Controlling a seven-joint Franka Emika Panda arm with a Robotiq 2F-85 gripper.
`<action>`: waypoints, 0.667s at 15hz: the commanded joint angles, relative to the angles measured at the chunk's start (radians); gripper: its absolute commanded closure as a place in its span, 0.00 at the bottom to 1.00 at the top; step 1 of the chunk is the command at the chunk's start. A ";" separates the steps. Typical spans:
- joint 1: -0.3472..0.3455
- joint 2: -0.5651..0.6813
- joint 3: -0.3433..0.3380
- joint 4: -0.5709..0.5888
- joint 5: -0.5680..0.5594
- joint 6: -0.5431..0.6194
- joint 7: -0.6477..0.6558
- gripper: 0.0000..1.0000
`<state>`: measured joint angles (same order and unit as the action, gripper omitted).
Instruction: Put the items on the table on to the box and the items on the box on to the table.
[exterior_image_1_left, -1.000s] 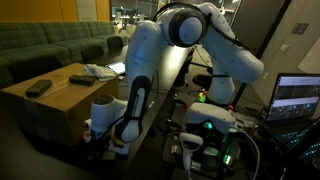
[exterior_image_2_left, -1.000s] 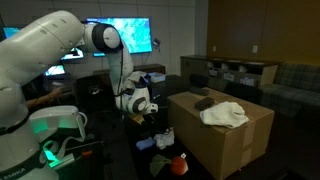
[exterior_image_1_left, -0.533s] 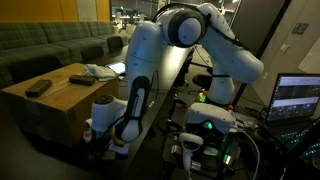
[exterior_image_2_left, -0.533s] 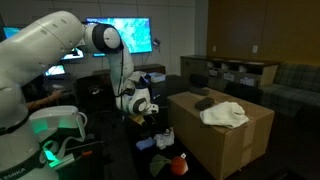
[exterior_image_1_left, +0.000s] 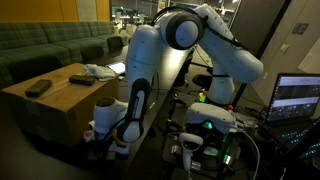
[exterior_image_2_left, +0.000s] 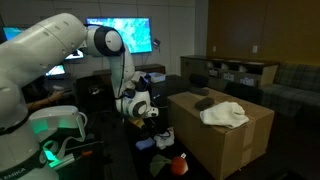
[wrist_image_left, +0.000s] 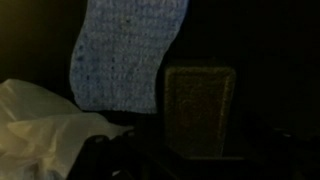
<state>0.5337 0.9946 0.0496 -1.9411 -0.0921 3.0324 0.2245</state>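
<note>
The cardboard box carries a white cloth, a black remote and another dark item. My gripper hangs low beside the box, over the dark low table. Small items lie there: a red object and pale blue and white pieces. The wrist view is very dark. It shows a blue-grey knitted cloth, a white crumpled thing and a dark rectangular object. The jaws are lost in the dark.
A green sofa stands behind the box. A laptop and lit electronics sit by the robot base. Shelves and a monitor are at the back.
The arm has shifted slightly, with the wrist a little lower beside the box. Nothing on the box or table has moved.
</note>
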 joint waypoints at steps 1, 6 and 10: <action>-0.018 0.020 0.020 0.022 0.018 0.006 -0.036 0.29; -0.010 -0.010 0.023 0.004 0.015 -0.003 -0.042 0.61; 0.022 -0.046 0.008 -0.014 0.013 -0.009 -0.032 0.69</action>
<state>0.5354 0.9864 0.0618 -1.9398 -0.0921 3.0320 0.2087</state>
